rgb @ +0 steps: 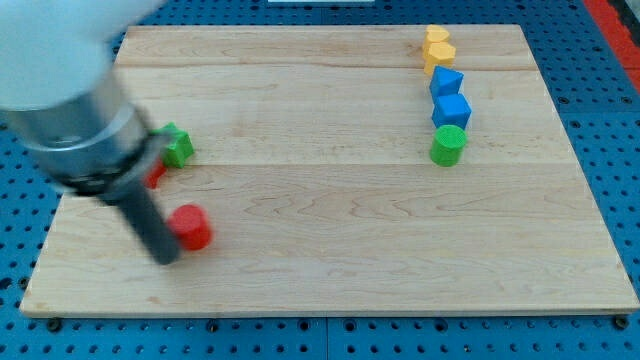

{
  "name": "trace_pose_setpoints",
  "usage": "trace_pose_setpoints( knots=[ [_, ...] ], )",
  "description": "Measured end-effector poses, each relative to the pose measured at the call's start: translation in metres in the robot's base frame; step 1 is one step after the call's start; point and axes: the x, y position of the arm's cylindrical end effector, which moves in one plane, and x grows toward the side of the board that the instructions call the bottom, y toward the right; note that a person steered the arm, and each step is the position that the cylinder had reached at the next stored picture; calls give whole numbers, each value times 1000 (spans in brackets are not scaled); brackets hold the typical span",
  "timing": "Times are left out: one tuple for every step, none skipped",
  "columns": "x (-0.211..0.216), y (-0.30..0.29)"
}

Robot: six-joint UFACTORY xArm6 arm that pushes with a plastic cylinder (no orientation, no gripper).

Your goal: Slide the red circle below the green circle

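**Red circle barely started; most of the push was left**

My tip [163,255] was seen low in the frame's left, touching or just beside the left edge of the red circle [191,227]. The rod was blurred, so exact contact could not be confirmed. Nothing was held; the rod carries no jaws and can only push.

The red circle was located at lower left of the wooden board [330,270]. The green circle [448,145] was located at right of centre, well apart from it. The spot below the green circle was unoccupied.

Judged status: the tip was set on the correct side for a rightward push, but nearly the whole traverse was still to be done.

Other blocks noted: a green block [177,146] and a partly hidden red block [156,176] behind the rod at left; two blue blocks [449,95] and two yellow blocks [437,48] stacked in a column above the green circle.
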Motion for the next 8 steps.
trace_pose_setpoints(
  knots=[
    [-4, 64],
    [-4, 5],
    [-5, -44],
    [-25, -2],
    [-54, 94],
    [-61, 143],
    [-75, 78],
    [-100, 132]
  ],
)
